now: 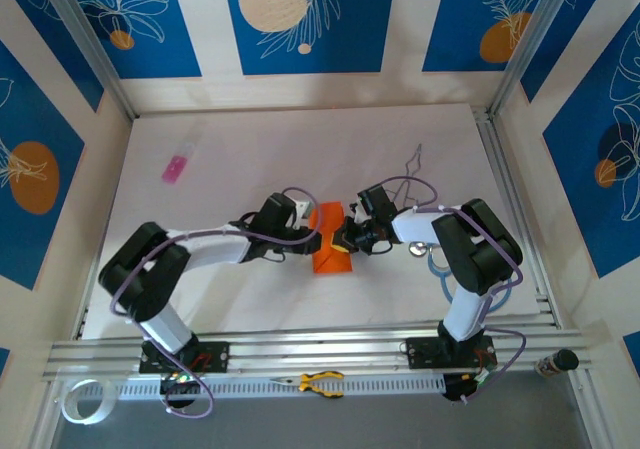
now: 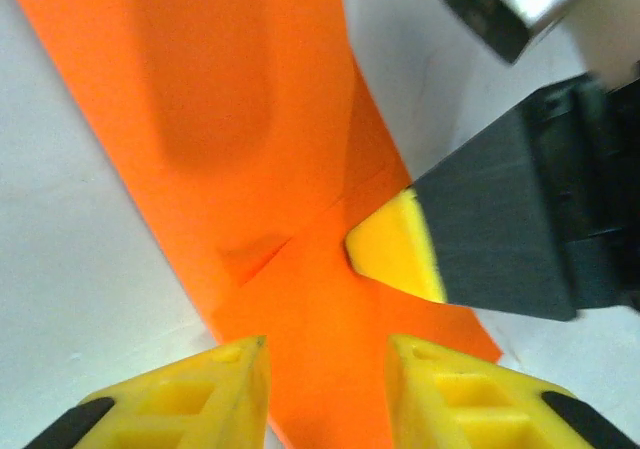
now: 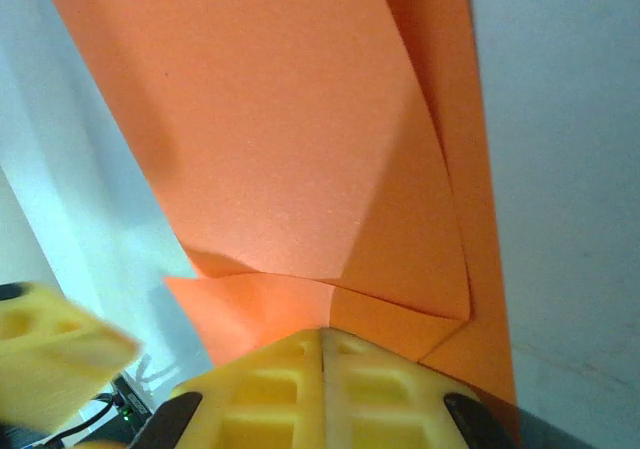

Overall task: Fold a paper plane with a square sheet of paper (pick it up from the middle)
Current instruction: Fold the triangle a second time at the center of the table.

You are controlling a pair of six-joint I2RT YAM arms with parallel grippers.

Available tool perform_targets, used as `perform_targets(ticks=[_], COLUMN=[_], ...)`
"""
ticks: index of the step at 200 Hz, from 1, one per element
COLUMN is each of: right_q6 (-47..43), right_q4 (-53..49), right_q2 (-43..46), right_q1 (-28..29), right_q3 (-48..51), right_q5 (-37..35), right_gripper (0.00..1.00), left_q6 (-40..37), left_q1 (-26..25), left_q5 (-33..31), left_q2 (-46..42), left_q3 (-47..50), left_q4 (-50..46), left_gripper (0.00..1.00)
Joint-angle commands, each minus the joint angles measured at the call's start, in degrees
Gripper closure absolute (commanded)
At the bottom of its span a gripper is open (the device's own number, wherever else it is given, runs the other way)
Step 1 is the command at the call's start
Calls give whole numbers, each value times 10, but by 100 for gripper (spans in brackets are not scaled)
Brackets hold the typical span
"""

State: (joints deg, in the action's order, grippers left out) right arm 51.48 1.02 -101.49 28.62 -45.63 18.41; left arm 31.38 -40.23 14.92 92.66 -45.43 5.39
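The square sheet of paper (image 1: 330, 251) is bright orange and lies partly folded on the white table between the two arms. In the left wrist view the paper (image 2: 250, 139) is a long strip with a crease across it. The left gripper (image 2: 326, 374) hovers part open just over the paper's left edge, a finger on each side. The right gripper (image 1: 347, 239) is shut, its joined yellow tips (image 2: 395, 254) pressing down on the paper by the crease. In the right wrist view the right gripper (image 3: 322, 344) meets the folded flaps of paper (image 3: 280, 139).
A small pink rectangular object (image 1: 176, 169) lies at the far left of the table. Yellow-handled pliers (image 1: 320, 382) rest on the front rail between the arm bases. A thin bent wire (image 1: 415, 159) lies behind the right arm. Panelled walls close in three sides of the table.
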Motion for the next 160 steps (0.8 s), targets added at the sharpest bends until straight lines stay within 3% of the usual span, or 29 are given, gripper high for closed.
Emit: perform_targets(ticks=[1,31,54,103,160], right_q6=[-8,-6,-6,-11,1], right_q4=[-39,-41,-39,-53,-39], right_q2=[-5,1,3,11,3], right_q1=[1,2,1,-1,-1], right_q3=[9,11,17,24,31], right_q5=[-14,-19,-21,-25,-20], right_gripper=[100,100,100,100,100], left_q6=[19,65,89,107,78], left_q1=[6,3,-6,-27,-39], left_q5=[-26,79,138,183,204], left_q2=[-47,-52,-16,53,77], left_q3=[-24,-11,-24,-35,-68], left_q4=[-72,-21,-14,28,-2], left_gripper=[70,90,95,96,93])
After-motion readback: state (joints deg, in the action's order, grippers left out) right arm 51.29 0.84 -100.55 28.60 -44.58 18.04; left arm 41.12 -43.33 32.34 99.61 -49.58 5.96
